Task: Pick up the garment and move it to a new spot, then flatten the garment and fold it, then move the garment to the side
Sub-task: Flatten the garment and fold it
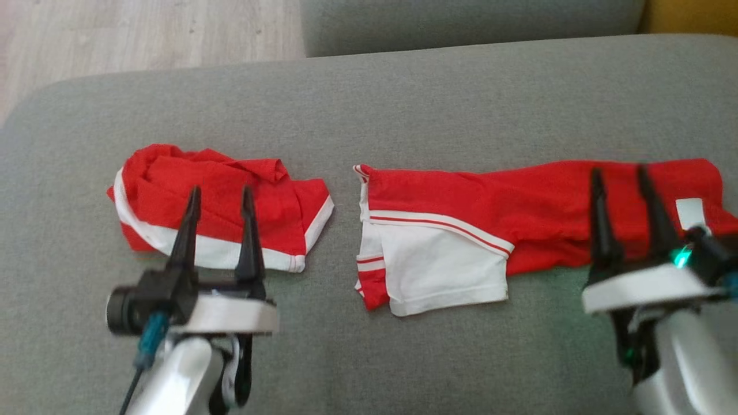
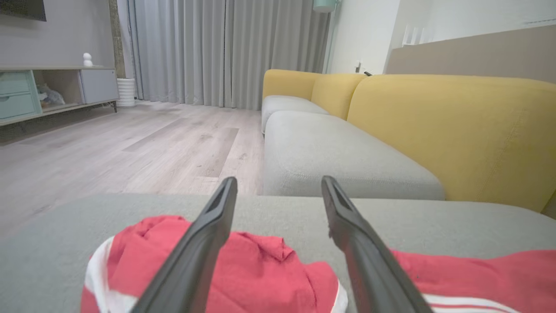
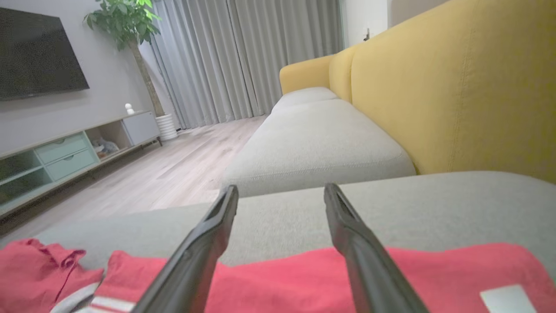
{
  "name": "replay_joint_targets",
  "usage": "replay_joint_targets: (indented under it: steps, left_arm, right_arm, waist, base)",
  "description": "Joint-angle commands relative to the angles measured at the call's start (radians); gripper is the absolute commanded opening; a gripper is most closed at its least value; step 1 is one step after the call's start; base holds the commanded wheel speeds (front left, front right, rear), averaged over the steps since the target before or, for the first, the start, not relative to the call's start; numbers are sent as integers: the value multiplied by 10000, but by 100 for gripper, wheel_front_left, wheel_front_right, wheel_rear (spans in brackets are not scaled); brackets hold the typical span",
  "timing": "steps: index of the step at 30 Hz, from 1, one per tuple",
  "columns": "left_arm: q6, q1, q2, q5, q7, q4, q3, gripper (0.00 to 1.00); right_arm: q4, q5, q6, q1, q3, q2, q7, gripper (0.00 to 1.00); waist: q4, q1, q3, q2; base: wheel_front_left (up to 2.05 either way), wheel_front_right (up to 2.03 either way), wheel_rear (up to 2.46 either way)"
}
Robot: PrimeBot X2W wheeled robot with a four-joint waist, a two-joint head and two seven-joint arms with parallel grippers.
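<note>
The left hand (image 1: 221,190) had its two dark fingers spread apart and empty, poised over the near, white-trimmed edge of a crumpled red garment (image 1: 155,190) bunched on the left part of the grey sofa cushion (image 1: 369,104). The right hand (image 1: 618,170), fingers likewise apart and holding nothing, stood over the right end of a long red-and-white garment (image 1: 490,196), just beside its white label (image 1: 689,212). That garment stretched leftward across the cushion, a narrow strip of bare fabric separating it from the crumpled one.
</note>
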Motion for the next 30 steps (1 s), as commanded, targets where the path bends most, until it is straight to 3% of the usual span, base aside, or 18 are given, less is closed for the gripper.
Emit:
replay_joint_targets:
  steps: [1, 10, 18, 24, 30]
  left_arm:
    - [-89, -301, 25, 174, -78, -251, 600, 100]
    - [-1492, 465, -1215, 1546, -79, 192, 2188, 100]
    - [-2365, 79, -1738, 2352, -79, 284, 2888, 100]
    - [-2859, -123, -1984, 2302, -79, 520, 3250, 100]
    - [-3093, -440, -2073, 2546, -79, 571, 3515, 100]
  right_arm:
    - [-323, -131, -9, -121, 210, -26, -140, 100]
    - [-163, -548, -9, 194, 30, 13, -137, 100]
    - [741, -1811, -9, -1250, -3117, -666, 1349, 100]
    - [1962, -2831, -9, -2445, -5318, -647, 2833, 100]
    - [3124, -3748, -9, -3110, -6513, -783, 3869, 100]
  waist:
    - [31, 1, -3, -1]
    - [174, 1, 240, -1]
    - [118, 1, 928, -1]
    - [115, 1, 1415, -1]
    - [168, 1, 1677, -1]
  base:
    - [0, 0, 0]
    - [0, 0, 0]
    - [0, 0, 0]
    - [0, 0, 0]
    - [0, 0, 0]
